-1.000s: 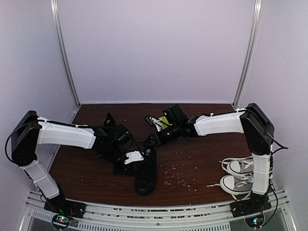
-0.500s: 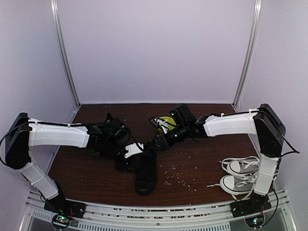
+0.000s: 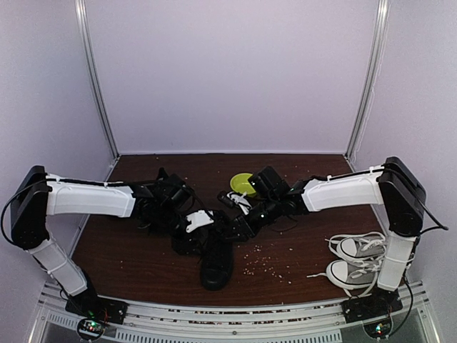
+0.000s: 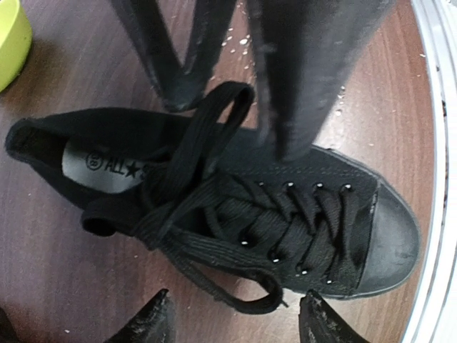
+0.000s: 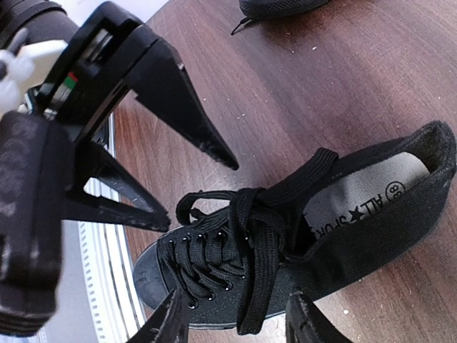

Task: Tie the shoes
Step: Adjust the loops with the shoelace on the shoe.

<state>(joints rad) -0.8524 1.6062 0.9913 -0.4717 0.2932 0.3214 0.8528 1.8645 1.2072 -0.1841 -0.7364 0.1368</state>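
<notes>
Both sets of jaws have parted since a second ago, when they were clamped and drawn apart, and the right arm has stayed near the middle of the table.

I have the black shoe lying on its sole near the front centre of the table, toe toward the arm bases. Its laces are crossed into a knot over the tongue. One loop runs out on the right arm's side and a second loop sticks out over the shoe's edge on my left arm's side. The bow looks slack to me, more laid than cinched.

My left gripper hangs just above the shoe with its jaws moderately apart and holding nothing. The right gripper faces it across the shoe, jaws likewise apart and empty.

To finish this well I would take one loop in each gripper, pinching near its middle rather than its tip. Then I would pull both outward and low, at equal pace, until the knot seats. The fingertips of the two grippers sit close together here, so I would close one at a time and watch both wrist views for a clash.

A second black shoe shows only at the edge of the right wrist view, and I cannot tell the state of its laces. The green bowl sits behind the right gripper, and the grey-and-white sneakers are well off by the right arm's base.
</notes>
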